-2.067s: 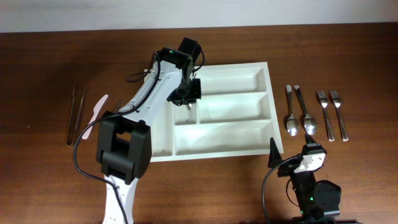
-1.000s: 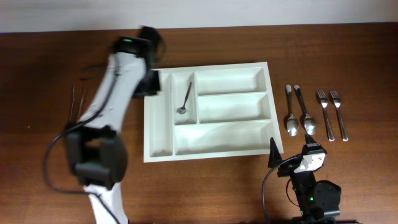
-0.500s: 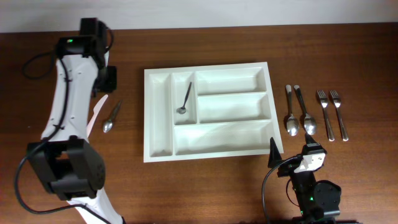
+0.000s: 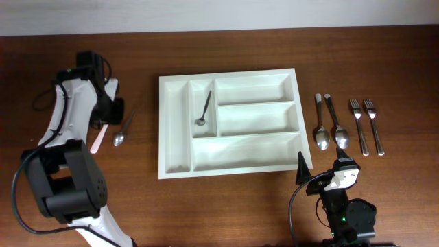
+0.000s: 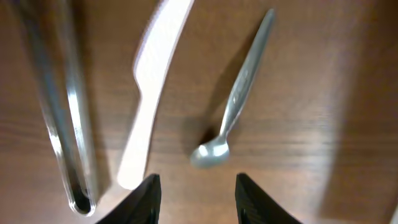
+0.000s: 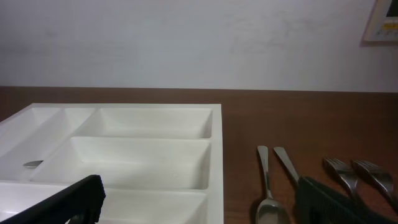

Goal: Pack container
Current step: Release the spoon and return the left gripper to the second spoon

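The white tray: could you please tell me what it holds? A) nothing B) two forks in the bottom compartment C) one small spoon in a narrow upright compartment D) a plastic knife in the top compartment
C: a small spoon lies in the second narrow compartment of the tray; the others are bare.

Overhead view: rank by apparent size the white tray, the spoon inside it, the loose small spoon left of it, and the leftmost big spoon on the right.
1. white tray
2. big spoon
3. spoon inside the tray and loose small spoon: these look about alike, so I won't rank them against each other.
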You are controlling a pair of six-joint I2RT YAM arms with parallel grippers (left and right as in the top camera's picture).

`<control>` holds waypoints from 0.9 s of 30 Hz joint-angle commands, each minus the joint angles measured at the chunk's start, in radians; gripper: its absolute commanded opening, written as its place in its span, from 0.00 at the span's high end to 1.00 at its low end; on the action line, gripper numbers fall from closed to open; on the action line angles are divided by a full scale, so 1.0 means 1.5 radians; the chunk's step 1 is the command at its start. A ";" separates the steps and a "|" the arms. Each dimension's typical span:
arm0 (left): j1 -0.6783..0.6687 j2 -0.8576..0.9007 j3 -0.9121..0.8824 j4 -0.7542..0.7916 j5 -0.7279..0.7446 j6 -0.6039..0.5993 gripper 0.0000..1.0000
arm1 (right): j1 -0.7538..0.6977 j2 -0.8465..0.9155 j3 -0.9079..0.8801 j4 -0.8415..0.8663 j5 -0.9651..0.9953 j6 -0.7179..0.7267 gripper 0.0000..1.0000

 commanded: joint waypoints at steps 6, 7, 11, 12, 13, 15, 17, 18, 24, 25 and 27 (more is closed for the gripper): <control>-0.001 0.001 -0.104 0.110 0.035 0.104 0.59 | 0.004 -0.005 -0.003 -0.004 0.006 0.006 0.01; -0.001 0.001 -0.113 0.129 0.051 0.120 0.59 | 0.004 -0.005 -0.003 -0.004 0.006 0.006 0.01; -0.001 0.001 -0.126 0.169 0.060 0.153 0.60 | 0.004 -0.005 -0.003 -0.004 0.006 0.006 0.01; -0.001 0.001 -0.127 0.175 0.060 0.153 0.60 | 0.004 -0.005 -0.003 -0.004 0.006 0.006 0.01; -0.001 0.001 -0.127 0.181 0.060 0.155 0.60 | 0.004 -0.005 -0.003 -0.004 0.006 0.006 0.01; -0.001 0.001 -0.127 0.192 0.060 0.155 0.60 | 0.004 -0.005 -0.003 -0.004 0.006 0.006 0.01; -0.001 0.001 -0.128 0.199 0.060 0.155 0.61 | 0.004 -0.005 -0.003 -0.004 0.006 0.006 0.01; -0.002 0.001 -0.129 0.201 0.060 0.155 0.61 | 0.004 -0.005 -0.003 -0.004 0.005 0.006 0.01; -0.013 0.004 -0.152 0.237 0.060 0.157 0.61 | 0.004 -0.005 -0.003 -0.004 0.006 0.006 0.01; -0.017 0.005 -0.159 0.243 0.060 0.157 0.62 | 0.004 -0.005 -0.003 -0.004 0.006 0.006 0.01; -0.023 0.006 -0.172 0.254 0.059 0.157 0.62 | 0.004 -0.005 -0.003 -0.004 0.006 0.006 0.01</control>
